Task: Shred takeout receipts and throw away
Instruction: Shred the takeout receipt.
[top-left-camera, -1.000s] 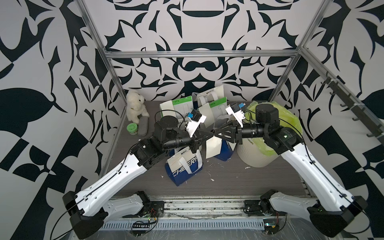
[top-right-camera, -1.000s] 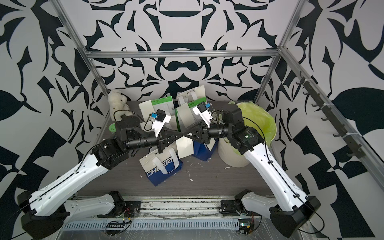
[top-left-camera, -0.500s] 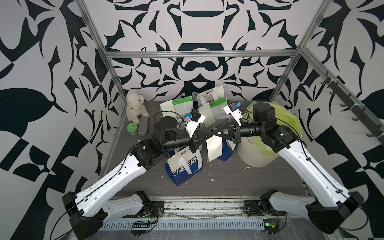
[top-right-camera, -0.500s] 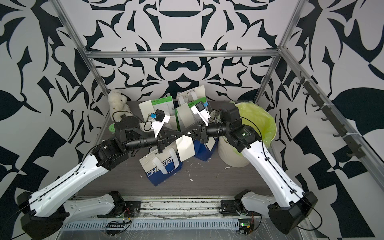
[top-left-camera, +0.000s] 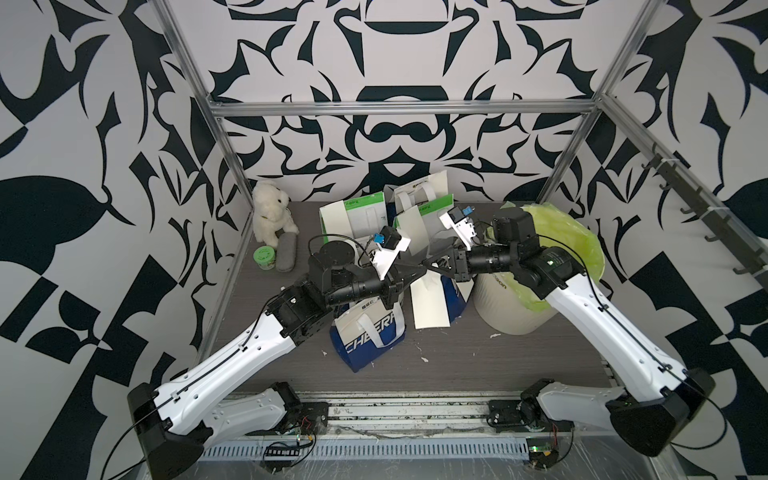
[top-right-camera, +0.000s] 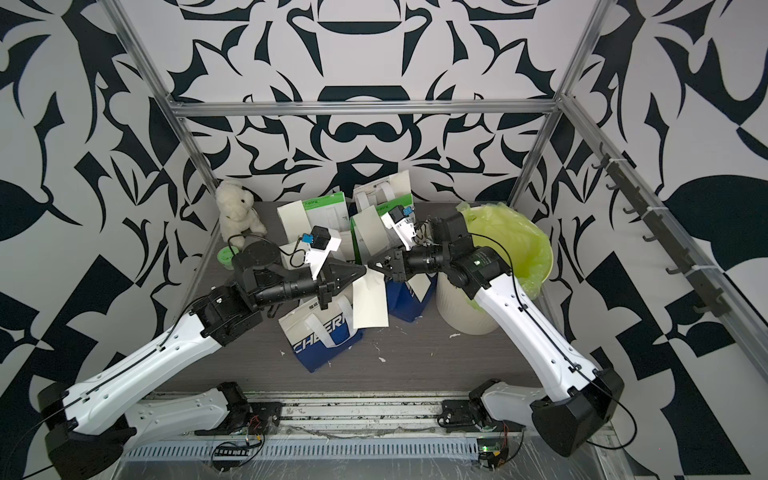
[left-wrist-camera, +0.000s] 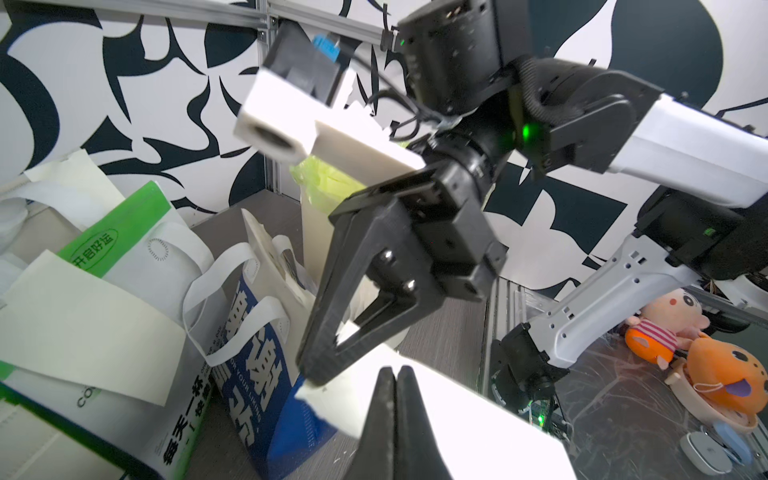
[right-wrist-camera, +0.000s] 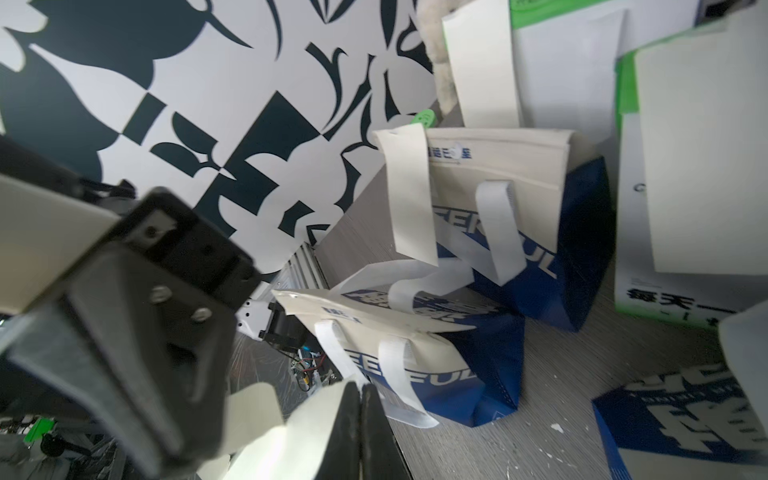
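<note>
Takeout receipt (top-left-camera: 430, 305) is held in the air near blue bags (top-left-camera: 365, 336), clenched at its top by left tool (top-left-camera: 420, 271) and right tool (top-left-camera: 426, 262), apparently untorn. Other receipts (top-left-camera: 337, 219) lie on bags. Shredding and binning in bin (top-left-camera: 582, 249) are judged pending.

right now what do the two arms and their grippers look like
The left arm and the right arm have white shell links, black joints and a thin black cable along each. The left gripper and the right gripper are black, with tapering triangular fingers. A white-mounted camera sits on each wrist; a green light glows on the right arm.
</note>
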